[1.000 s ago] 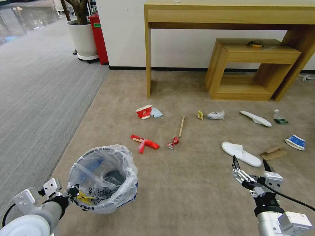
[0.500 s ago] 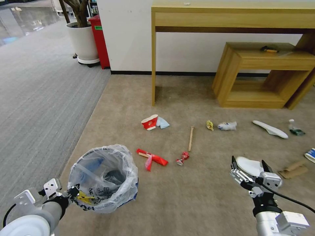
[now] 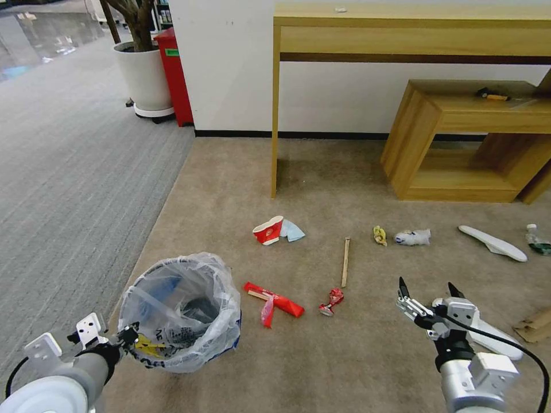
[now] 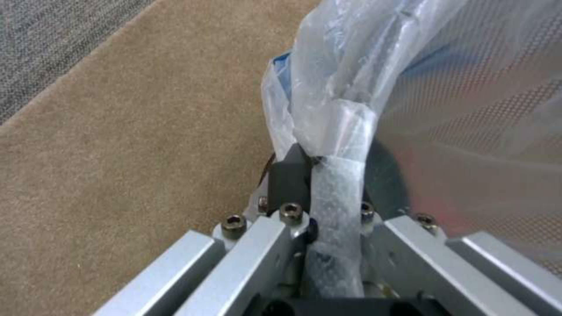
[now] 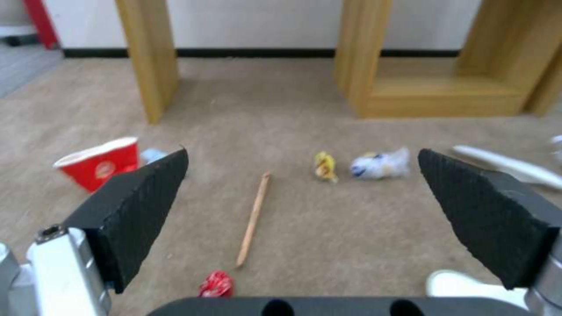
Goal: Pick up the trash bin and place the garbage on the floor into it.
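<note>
Litter lies scattered across the beige-tan short-pile carpet (image 3: 356, 355): a red paper cup (image 3: 268, 230) on its side, a red wrapper (image 3: 273, 299), a crushed red can (image 3: 332, 300), a thin wooden stick (image 3: 345, 261), a yellow scrap (image 3: 379, 235) and crumpled white paper (image 3: 412, 237). The left gripper (image 3: 127, 334) is clamped on the rim of the small round dark bin lined with crinkled clear plastic (image 3: 181, 312), low at the robot's left. The right gripper (image 3: 427, 289) hangs with fingers spread, partly hiding a white slipper (image 3: 498, 342). A second white slipper (image 3: 492, 243) lies on its side; a clear bottle (image 3: 538, 240) and a cardboard scrap (image 3: 535, 325) are cut off at the edge.
</note>
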